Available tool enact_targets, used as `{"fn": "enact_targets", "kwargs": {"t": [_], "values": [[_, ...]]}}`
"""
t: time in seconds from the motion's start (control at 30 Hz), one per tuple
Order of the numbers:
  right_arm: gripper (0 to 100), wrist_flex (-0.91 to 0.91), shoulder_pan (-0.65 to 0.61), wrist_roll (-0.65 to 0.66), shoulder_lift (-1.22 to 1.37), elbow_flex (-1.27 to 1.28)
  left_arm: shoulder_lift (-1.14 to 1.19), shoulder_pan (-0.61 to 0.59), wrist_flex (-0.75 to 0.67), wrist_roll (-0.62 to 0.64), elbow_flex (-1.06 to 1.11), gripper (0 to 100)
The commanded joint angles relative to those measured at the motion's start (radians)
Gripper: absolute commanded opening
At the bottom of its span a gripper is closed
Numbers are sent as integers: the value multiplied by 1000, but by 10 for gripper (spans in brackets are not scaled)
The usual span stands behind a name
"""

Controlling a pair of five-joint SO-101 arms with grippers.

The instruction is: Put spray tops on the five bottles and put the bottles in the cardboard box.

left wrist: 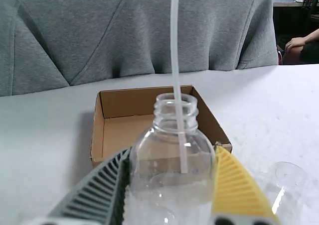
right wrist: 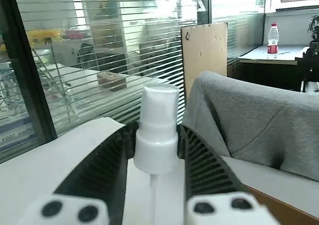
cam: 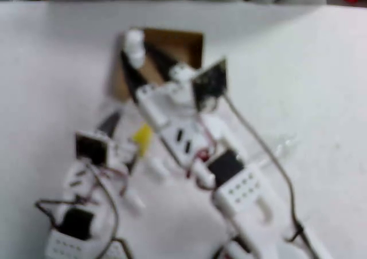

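My left gripper (left wrist: 173,153) is shut on a clear, uncapped bottle (left wrist: 172,180), held upright between its grey and yellow fingers (left wrist: 234,185). A thin white dip tube (left wrist: 175,60) hangs down from above and reaches into the bottle's neck. My right gripper (right wrist: 155,131) is shut on a white spray top (right wrist: 158,110), with the tube hanging below it. The open cardboard box (left wrist: 124,130) lies just beyond the bottle, with nothing in the part I can see. In the high view, the right gripper (cam: 135,55) holds the spray top over the box (cam: 180,41), and the left gripper (cam: 127,132) sits nearer.
A second clear bottle (left wrist: 286,182) lies on its side on the white table beside the left gripper, faintly visible in the high view (cam: 282,145). Small white pieces (cam: 156,167) lie near the arms. A grey cloth (left wrist: 149,31) hangs behind the table's far edge.
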Motion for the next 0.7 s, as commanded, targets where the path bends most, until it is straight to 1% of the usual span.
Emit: {"fn": "enact_targets", "kwargs": {"t": [0.0,0.17,0.37,0.5,0.67], "values": [[15,76,-25,-2,-82,-5,-18,1,-34,6,-15,31],[15,306,-53,2,-157,-8,-18,1,-34,6,-15,31],[15,478,-51,-5,-208,-6,-18,1,-34,6,-15,31],[15,545,-51,-2,-242,-3,-18,1,-29,6,-15,31],[15,562,-51,3,-257,-2,-18,1,-29,6,-15,31]]}}
